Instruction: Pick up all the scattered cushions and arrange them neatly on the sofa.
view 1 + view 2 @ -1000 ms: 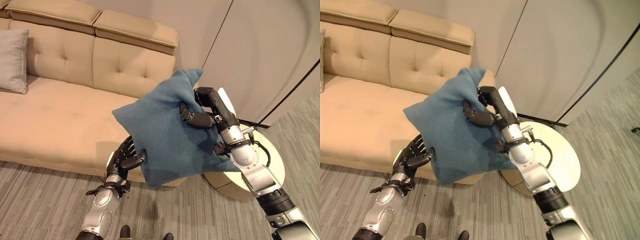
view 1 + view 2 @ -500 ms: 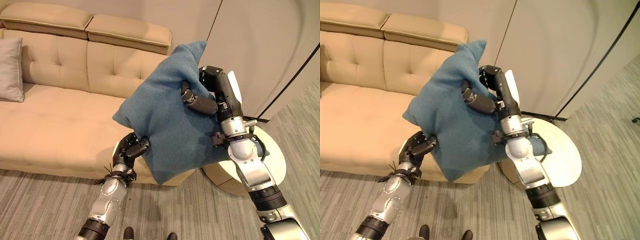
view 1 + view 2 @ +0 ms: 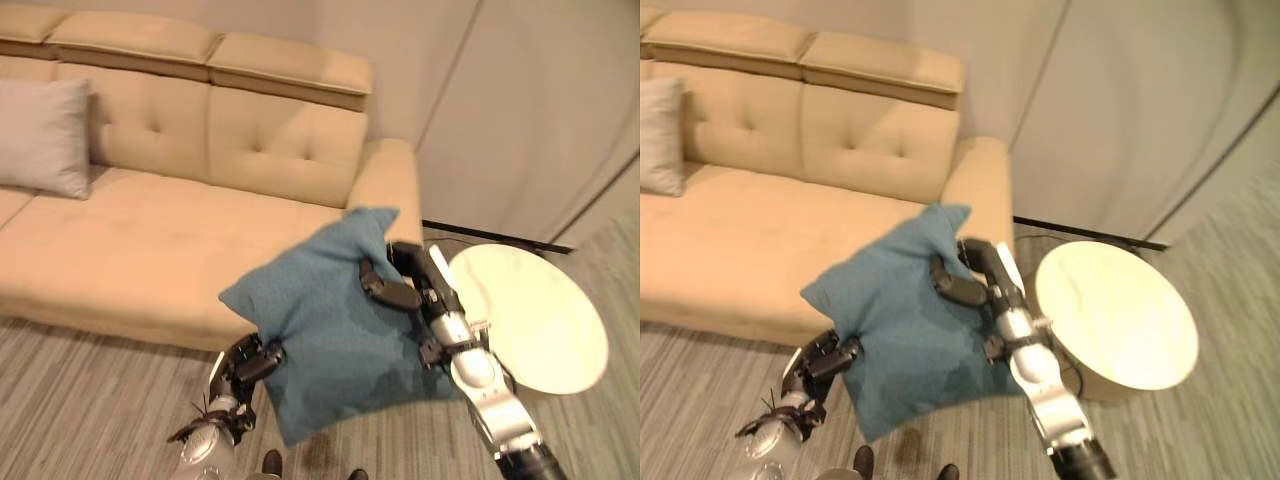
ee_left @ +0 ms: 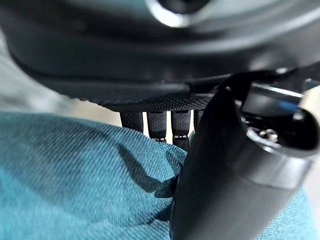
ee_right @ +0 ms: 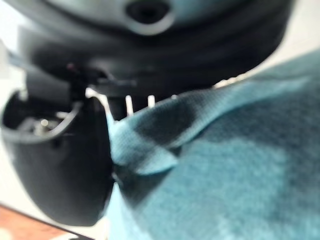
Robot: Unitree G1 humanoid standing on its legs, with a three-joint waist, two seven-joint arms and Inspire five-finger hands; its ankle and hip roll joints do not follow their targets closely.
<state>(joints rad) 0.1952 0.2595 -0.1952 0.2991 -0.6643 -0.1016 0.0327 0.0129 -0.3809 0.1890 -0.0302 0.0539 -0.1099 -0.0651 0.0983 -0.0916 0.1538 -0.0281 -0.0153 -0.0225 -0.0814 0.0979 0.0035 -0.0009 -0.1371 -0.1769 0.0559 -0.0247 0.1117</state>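
A blue cushion (image 3: pixel 330 330) hangs in the air between both hands, in front of the beige sofa (image 3: pixel 150 230) near its right armrest. My left hand (image 3: pixel 245 365) pinches the cushion's lower left edge; its wrist view has thumb and fingers closed on blue cloth (image 4: pixel 75 175). My right hand (image 3: pixel 395 290) grips the upper right part, thumb pressed into the fabric (image 5: pixel 210 170). A grey cushion (image 3: pixel 42 135) leans upright against the sofa's backrest at the far left.
A round cream side table (image 3: pixel 530 315) stands on the floor to the right of the sofa's armrest (image 3: pixel 385 180). Pale wall panels (image 3: pixel 520 110) rise behind it. Striped grey carpet (image 3: pixel 90 400) covers the floor in front of the sofa.
The camera has swung, so the whole scene has shifted. The blue cushion and both hands now sit a little lower.
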